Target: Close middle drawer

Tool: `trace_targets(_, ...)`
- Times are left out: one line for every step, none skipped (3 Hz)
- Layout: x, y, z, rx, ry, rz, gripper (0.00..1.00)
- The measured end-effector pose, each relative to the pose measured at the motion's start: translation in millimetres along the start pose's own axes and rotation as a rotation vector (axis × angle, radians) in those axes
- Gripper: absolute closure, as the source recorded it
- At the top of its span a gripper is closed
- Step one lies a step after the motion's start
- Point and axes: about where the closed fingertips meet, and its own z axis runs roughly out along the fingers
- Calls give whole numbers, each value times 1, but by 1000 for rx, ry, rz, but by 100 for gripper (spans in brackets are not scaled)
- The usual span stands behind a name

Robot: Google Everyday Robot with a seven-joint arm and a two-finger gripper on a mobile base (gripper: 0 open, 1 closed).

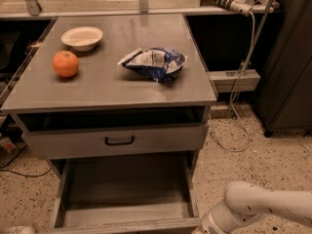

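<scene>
The grey metal cabinet [112, 89] fills the middle of the camera view. Its top drawer [161, 138], with a black loop handle [119, 140], stands slightly out. Below it the middle drawer [126, 191], a long deep grey tray, is pulled far out toward me; its front runs along the bottom edge of the view [122, 226]. My white arm [258, 206] comes in from the lower right, and its wrist ends next to the drawer's front right corner. My gripper lies below the bottom edge, out of view.
On the cabinet top lie an orange [65, 63], a white bowl [82, 37] and a blue-white chip bag [155, 62]. A cable and power strip [234, 79] hang at the right. A dark cabinet [287, 67] stands far right on speckled floor.
</scene>
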Motion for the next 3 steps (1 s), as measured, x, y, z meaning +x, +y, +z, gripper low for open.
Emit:
trace_targets(0,0,0,0,0,0,13)
trace_targets(0,0,0,0,0,0,0)
trace_targets(0,0,0,0,0,0,0)
